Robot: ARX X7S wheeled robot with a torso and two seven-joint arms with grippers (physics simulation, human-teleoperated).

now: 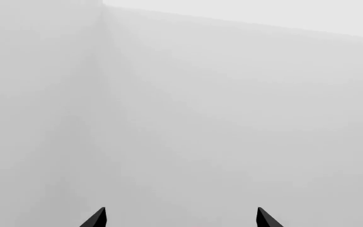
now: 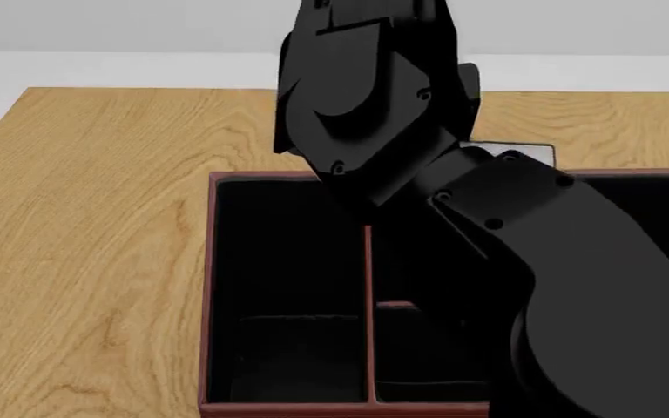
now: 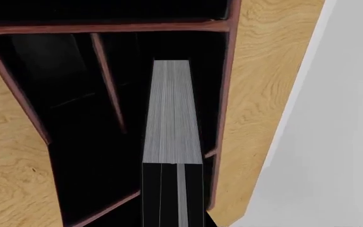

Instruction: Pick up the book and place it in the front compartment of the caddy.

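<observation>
The book (image 3: 172,113) shows its pale grey page edge in the right wrist view, running straight out from my right gripper (image 3: 172,215), which is shut on its black near end. It hangs over a narrow black section along one long wall of the caddy (image 3: 223,94). In the head view the reddish-brown caddy (image 2: 208,287) fills the lower middle, split by a partition (image 2: 368,296). My right arm (image 2: 369,96) covers much of it, and a small grey patch (image 2: 518,153) peeks out by the far wall. My left gripper (image 1: 181,218) is open against blank grey.
The caddy sits on a wooden table (image 2: 91,218), with bare wood to its left and behind it. The table's edge (image 3: 295,94) runs close beside the caddy's wall, with pale floor beyond. The right arm hides part of the caddy's right half.
</observation>
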